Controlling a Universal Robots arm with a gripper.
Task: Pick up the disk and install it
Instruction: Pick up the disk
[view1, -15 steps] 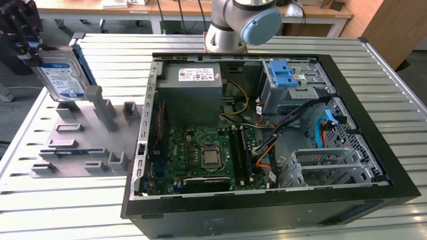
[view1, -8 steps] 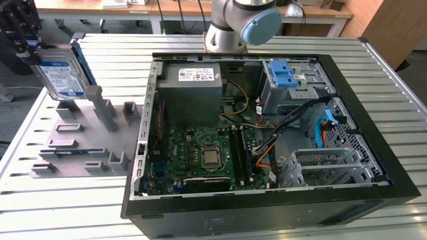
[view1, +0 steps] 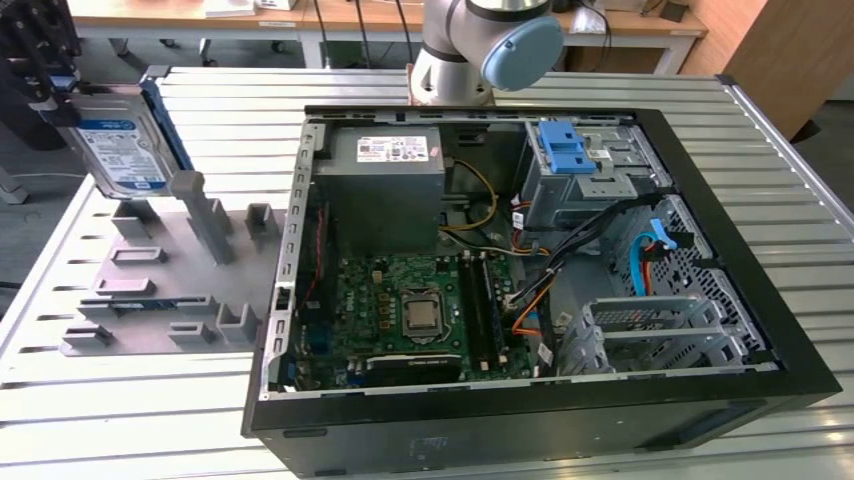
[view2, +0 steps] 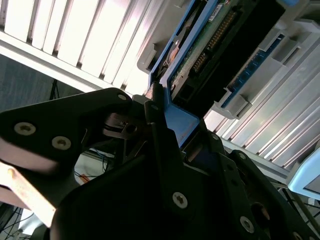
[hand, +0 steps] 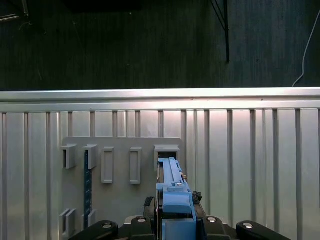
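**A:** The gripper (hand: 175, 210) is clamped on the disk (view1: 123, 150), with its fingers (view2: 160, 145) pinching the blue carrier edge. That's at the exterior view's upper left, and the disk hangs upright just over the grey rack (view1: 147, 300).

**B:** Any danger?

**A:** That's a thin plastic hold, so the disk could pivot or slip. Its lower corner sits close to a rack post, and a sideways move may snag it. Loose cables (view1: 587, 245) also crowd the drive cage (view1: 607, 190).

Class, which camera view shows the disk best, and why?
The exterior view: the disk stands upright there, its labelled face in full sight, with the gripper closed on its edge. The first wrist view shows it edge-on, mostly its blue carrier. The second wrist view shows part of its underside, the green circuit board.
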